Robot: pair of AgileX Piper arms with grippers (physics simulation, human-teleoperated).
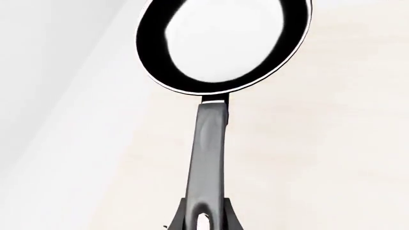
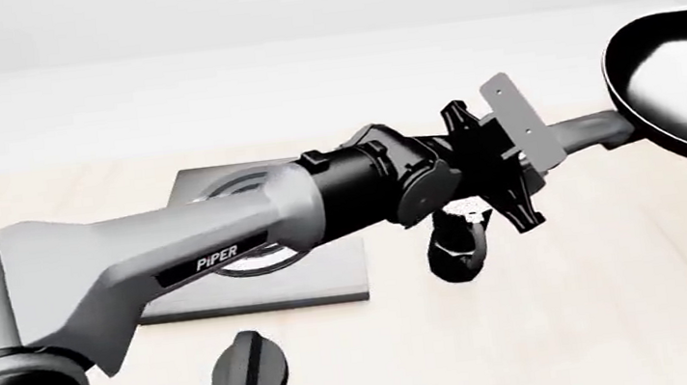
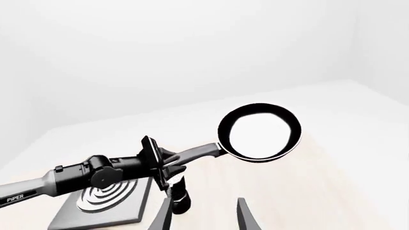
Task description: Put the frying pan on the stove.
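My left gripper (image 2: 525, 156) is shut on the end of the long dark handle (image 1: 210, 153) of the frying pan (image 2: 681, 86). The pan is held in the air, well to the right of the stove and above the table. Its glossy pale inside (image 1: 223, 43) faces the cameras, and it also shows in the right wrist view as the black pan (image 3: 260, 132). The stove (image 2: 265, 294), a grey slab with a ringed burner, lies partly hidden under my left arm. My right gripper (image 3: 204, 218) is open and empty, back from the pan; it is outside the front view.
A black moka pot (image 2: 460, 242) stands just right of the stove, below my left wrist, and also appears as the moka pot (image 3: 181, 194). A small black oval knob (image 2: 250, 368) lies in front of the stove. The pale wooden tabletop (image 2: 615, 297) extends to the right.
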